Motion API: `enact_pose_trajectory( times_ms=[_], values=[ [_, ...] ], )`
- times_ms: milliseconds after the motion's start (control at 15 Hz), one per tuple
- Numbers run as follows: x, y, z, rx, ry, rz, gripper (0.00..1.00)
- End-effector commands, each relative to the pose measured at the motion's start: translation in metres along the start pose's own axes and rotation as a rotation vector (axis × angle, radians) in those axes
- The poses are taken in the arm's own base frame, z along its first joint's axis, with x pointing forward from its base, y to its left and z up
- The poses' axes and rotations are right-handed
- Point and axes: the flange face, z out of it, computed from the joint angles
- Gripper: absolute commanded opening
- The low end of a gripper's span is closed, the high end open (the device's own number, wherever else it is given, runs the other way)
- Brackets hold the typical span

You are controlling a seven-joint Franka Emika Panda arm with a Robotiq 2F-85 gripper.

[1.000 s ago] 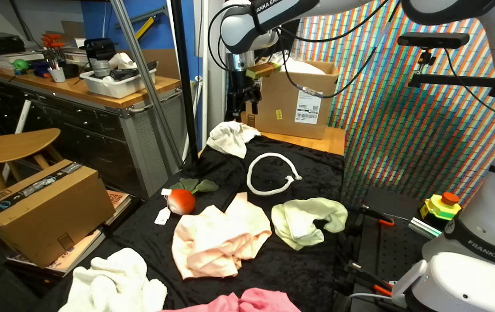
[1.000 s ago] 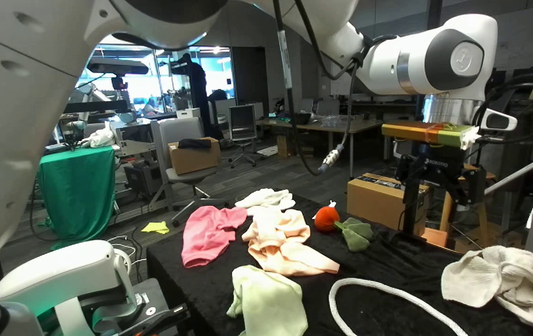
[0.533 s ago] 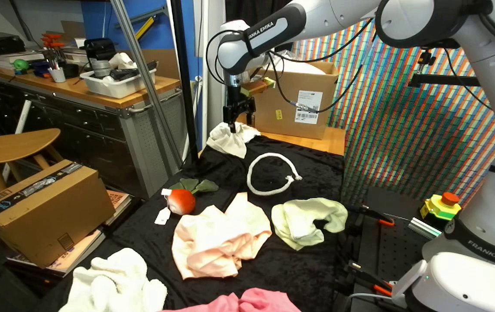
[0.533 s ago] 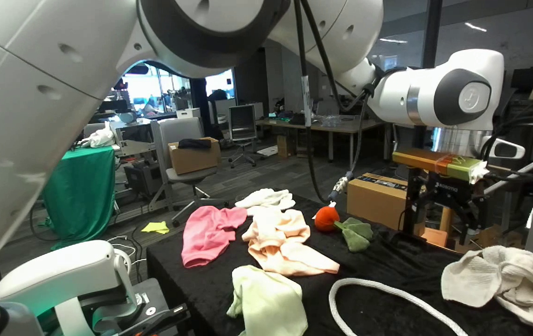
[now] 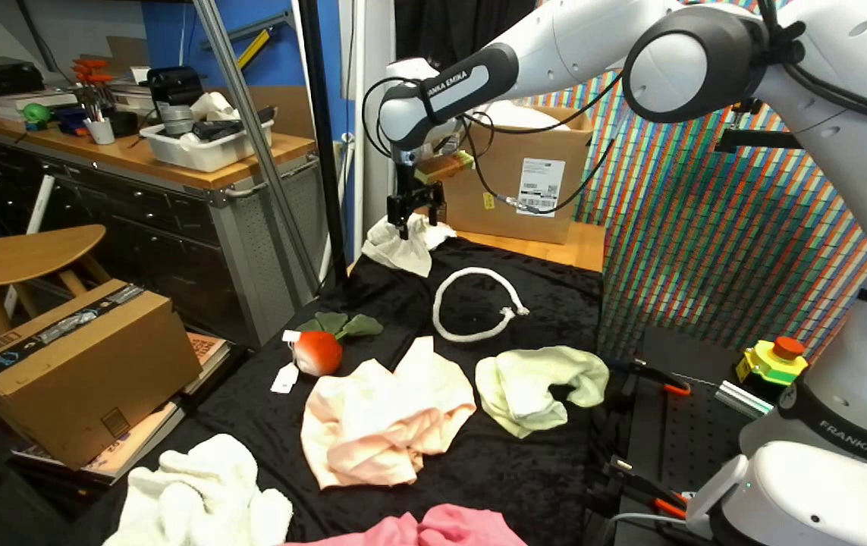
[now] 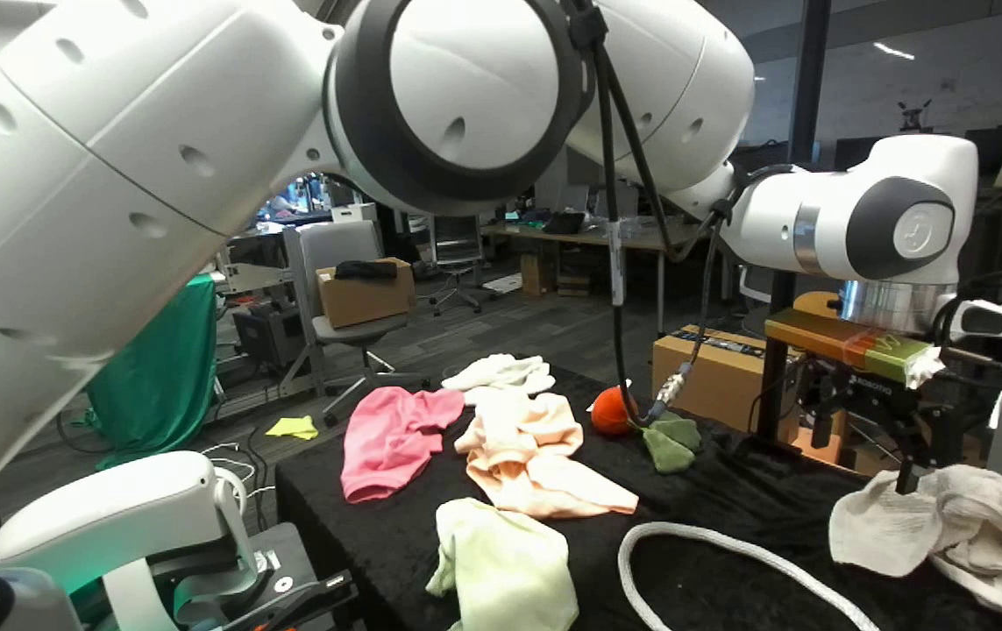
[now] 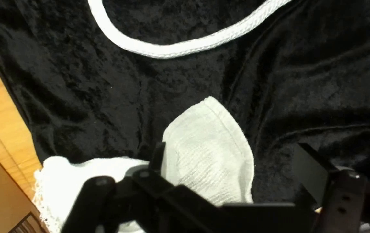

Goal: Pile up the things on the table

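A whitish cloth (image 5: 403, 254) lies crumpled at the table's far end; it also shows in an exterior view (image 6: 886, 526) and the wrist view (image 7: 207, 139). My gripper (image 5: 418, 224) is open just above it; in the wrist view the fingers (image 7: 235, 161) stand apart, one over the cloth's left edge, the other over black fabric. Contact cannot be told. A white rope (image 5: 471, 337) lies curled nearby. A red plush with green leaves (image 5: 318, 353), a peach cloth (image 5: 387, 417), a light green cloth (image 6: 505, 561), a white towel (image 5: 202, 493) and a pink cloth (image 6: 395, 443) lie apart or adjoining on the table.
Black fabric (image 5: 539, 485) covers the table. A large cardboard box (image 5: 505, 182) stands on bare wood behind the whitish cloth. A black upright pole (image 5: 319, 152) rises by the table's far corner. A hanging cable (image 6: 619, 289) runs along my arm.
My arm has come down, lowering the gripper from well above the whitish cloth to just over it. The gripper has stayed open. The things on the table have not moved.
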Motion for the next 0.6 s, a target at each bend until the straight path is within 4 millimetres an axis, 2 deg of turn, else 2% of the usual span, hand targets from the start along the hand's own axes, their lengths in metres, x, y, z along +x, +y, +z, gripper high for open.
enact_pose_trajectory(
  times_ms=[0,533],
  values=[
    [0.023,0.006,0.006,-0.001,0.061,0.072,1.00],
    [0.044,0.004,0.014,-0.017,0.179,0.159,1.00]
  ],
)
